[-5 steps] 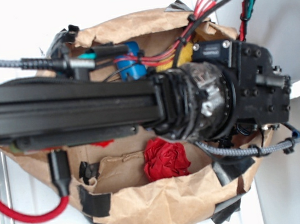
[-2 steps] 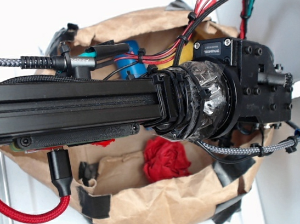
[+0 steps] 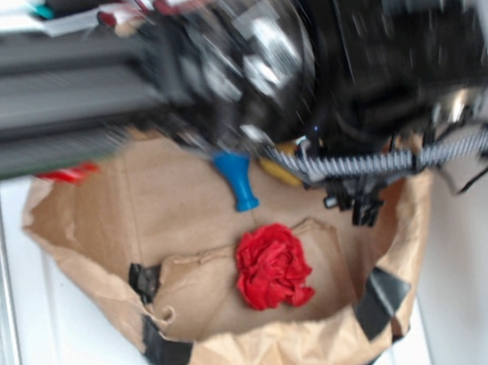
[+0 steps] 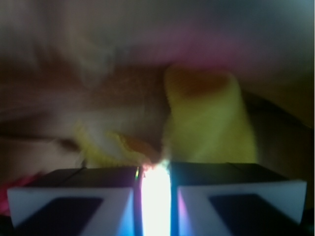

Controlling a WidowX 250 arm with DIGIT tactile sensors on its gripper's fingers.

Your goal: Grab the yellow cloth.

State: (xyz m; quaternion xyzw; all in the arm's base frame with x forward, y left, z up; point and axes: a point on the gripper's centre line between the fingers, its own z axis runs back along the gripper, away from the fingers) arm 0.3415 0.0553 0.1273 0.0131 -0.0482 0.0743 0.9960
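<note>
The wrist view is blurred. In it the yellow cloth (image 4: 206, 123) rises as a fuzzy fold straight from the narrow glowing slit between my gripper's (image 4: 155, 169) two dark fingers (image 4: 216, 172), which are closed on it. From the exterior view the arm's black wrist (image 3: 388, 46) covers the gripper. Only a small strip of the yellow cloth (image 3: 279, 172) shows under the wrist, above the brown paper.
A torn brown paper bag (image 3: 96, 220) patched with black tape lies spread on the white table. On it are a red wad of fabric (image 3: 273, 266) and a blue plastic bottle (image 3: 238, 181). A braided cable (image 3: 376, 163) hangs below the wrist.
The arm has swept toward the top of the exterior view and is motion-blurred. The blue bottle's lower end and more of the paper, hidden under the arm before, now show. The red wad has not moved.
</note>
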